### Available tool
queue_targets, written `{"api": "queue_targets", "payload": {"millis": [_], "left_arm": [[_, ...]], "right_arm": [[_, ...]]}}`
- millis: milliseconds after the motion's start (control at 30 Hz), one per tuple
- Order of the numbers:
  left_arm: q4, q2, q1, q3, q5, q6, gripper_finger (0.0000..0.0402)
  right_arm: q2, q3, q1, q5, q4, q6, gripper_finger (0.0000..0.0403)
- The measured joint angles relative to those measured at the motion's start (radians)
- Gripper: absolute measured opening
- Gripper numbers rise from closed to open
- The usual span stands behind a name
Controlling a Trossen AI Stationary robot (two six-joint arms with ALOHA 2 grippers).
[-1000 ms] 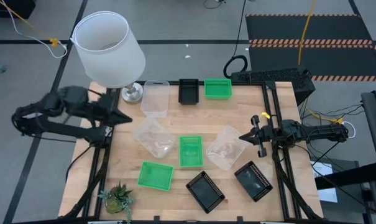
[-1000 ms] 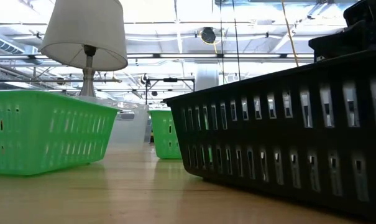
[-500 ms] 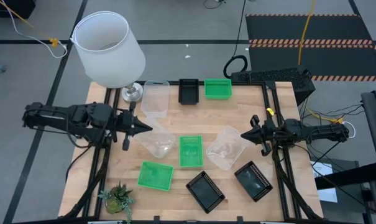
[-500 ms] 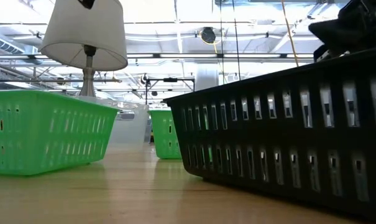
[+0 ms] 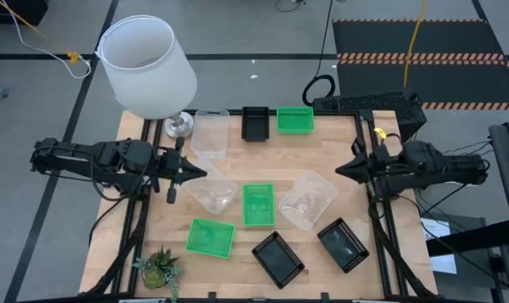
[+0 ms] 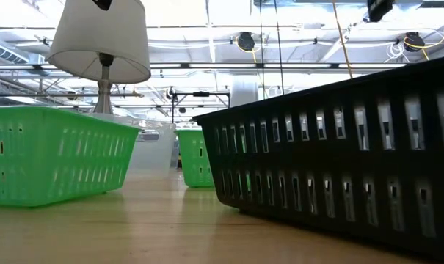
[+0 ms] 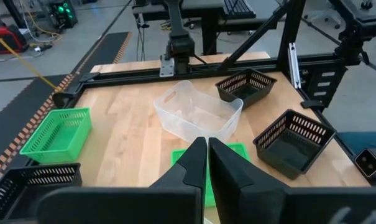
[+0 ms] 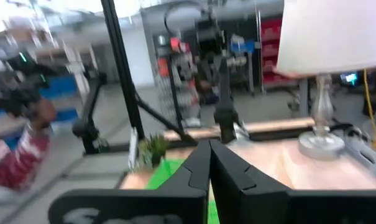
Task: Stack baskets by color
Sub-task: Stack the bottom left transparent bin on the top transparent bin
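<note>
Nine baskets rest on their bottoms on the wooden table. Green ones sit at the far edge, in the middle and near left. Black ones sit at the far edge and near the front. Clear ones lie at the far left, left of the middle and right of it. My left gripper is shut, above the left clear basket's rim. My right gripper is shut, raised at the right edge.
A lamp with a big white shade stands on its metal base at the far left corner. A small potted plant sits at the near left corner. A person shows beyond the table in the right wrist view.
My left gripper came from the table's left edge toward the middle and sank, rolling a little, then kept still over the left clear basket. My right gripper has risen at the right edge and left the low view upward. The baskets have not moved.
</note>
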Motion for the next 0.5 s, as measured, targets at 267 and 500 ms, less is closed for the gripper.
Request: {"api": "queue_targets", "payload": {"millis": [267, 500], "left_arm": [[-0.005, 0.010, -0.002, 0.001, -0.002, -0.047, 0.0021], [-0.007, 0.061, -0.030, 0.001, -0.022, -0.071, 0.0021]], "right_arm": [[0.228, 0.257, 0.000, 0.078, -0.220, -0.022, 0.0002], [0.395, 0.409, 0.000, 0.078, -0.339, -0.022, 0.0002]]}}
